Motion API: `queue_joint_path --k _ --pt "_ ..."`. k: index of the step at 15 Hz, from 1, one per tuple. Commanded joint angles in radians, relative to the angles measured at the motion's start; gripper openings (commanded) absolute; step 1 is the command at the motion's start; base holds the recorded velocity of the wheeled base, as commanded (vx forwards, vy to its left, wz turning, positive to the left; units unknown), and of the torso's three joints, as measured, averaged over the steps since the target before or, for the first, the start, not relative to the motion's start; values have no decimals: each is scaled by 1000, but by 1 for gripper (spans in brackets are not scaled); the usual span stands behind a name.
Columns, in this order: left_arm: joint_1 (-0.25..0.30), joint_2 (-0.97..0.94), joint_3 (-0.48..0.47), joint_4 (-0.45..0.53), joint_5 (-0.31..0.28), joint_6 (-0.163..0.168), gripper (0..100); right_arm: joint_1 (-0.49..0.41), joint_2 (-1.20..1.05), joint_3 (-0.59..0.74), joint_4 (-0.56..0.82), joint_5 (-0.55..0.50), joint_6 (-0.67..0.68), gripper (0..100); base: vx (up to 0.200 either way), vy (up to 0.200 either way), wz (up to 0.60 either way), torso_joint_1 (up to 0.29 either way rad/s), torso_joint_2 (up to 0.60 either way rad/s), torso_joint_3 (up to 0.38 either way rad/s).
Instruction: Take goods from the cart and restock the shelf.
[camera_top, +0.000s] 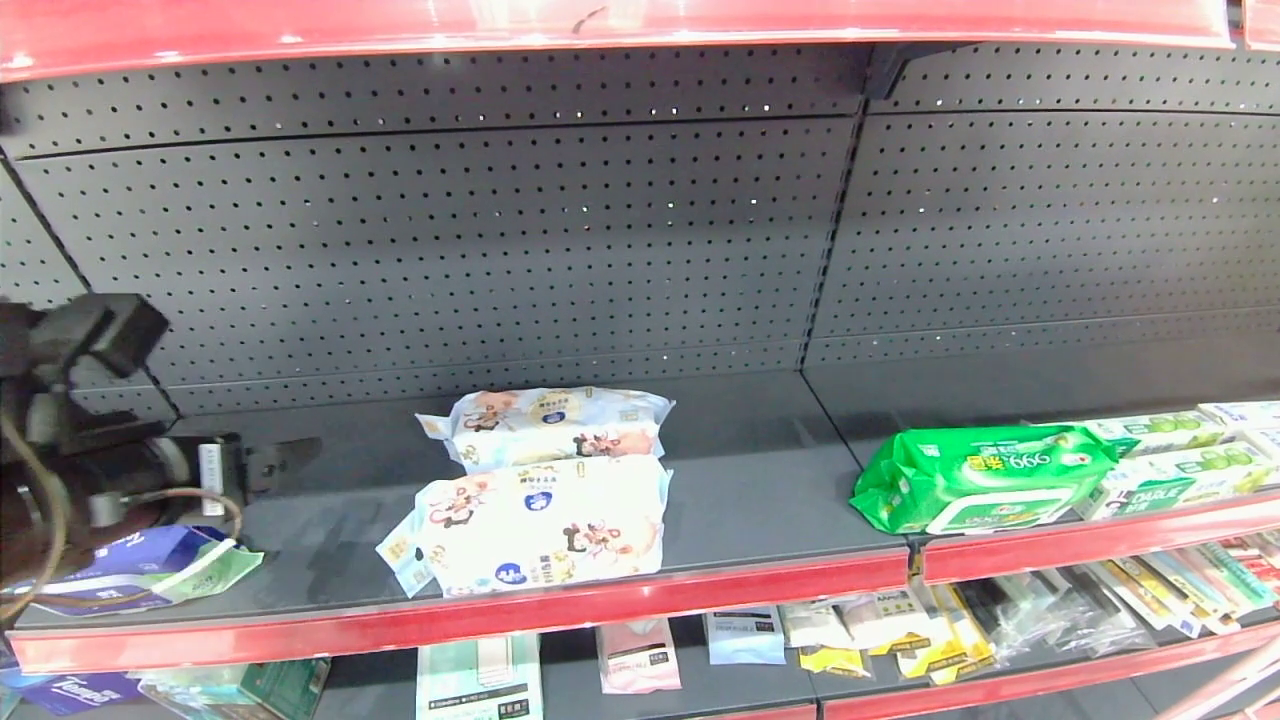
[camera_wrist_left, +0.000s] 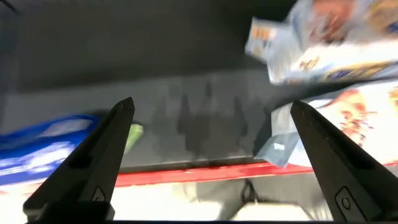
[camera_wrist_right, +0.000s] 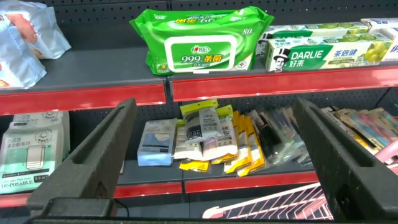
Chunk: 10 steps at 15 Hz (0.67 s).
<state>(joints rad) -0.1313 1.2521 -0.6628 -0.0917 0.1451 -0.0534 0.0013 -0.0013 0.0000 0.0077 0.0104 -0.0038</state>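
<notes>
The left gripper (camera_top: 285, 458) hovers low over the dark shelf (camera_top: 760, 480), its jaws spread wide with nothing between them. Just beside it, toward the middle of the shelf, a front white pack (camera_top: 540, 525) lies flat near the red lip. A rear white pack (camera_top: 555, 425) lies directly behind that one. Both rest on their broad sides, probably so that they cannot tip. On the gripper's other side, beneath the arm, a blue pack (camera_top: 140, 565) lies at the shelf's front edge, apart from the fingers. The bare patch under the gripper looks like room for more stock.

The right gripper (camera_wrist_right: 214, 102) hangs lower and back from the shelf, also wide and empty. Ahead of it and above sits a green pack (camera_wrist_right: 202, 37), with toothpaste boxes (camera_wrist_right: 323, 53) just beside. Close below it is the pink wire rim of the cart (camera_wrist_right: 267, 205) — likely where the next item must come from.
</notes>
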Motion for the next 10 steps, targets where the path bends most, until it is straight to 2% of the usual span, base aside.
queue_joint_path --k 1,4,6,7,8,10 --pt "186 -510 83 118 -145 93 100 0 1 0 0 0 -1 100 0 0 0 0 0 0" --pt "199 -884 129 359 -236 90 100 0 1 0 0 0 -1 100 0 0 0 0 0 0" --pt "211 -1030 181 466 -203 89 100 0 1 0 0 0 -1 100 0 0 0 0 0 0" --pt "239 -1074 198 521 -128 89 100 0 1 0 0 0 -1 100 0 0 0 0 0 0" --pt "266 -1100 198 580 -94 87 100 0 1 0 0 0 -1 100 0 0 0 0 0 0" --pt "318 -1174 207 670 -93 78 100 0 1 0 0 6 -4 100 0 0 0 0 0 0"
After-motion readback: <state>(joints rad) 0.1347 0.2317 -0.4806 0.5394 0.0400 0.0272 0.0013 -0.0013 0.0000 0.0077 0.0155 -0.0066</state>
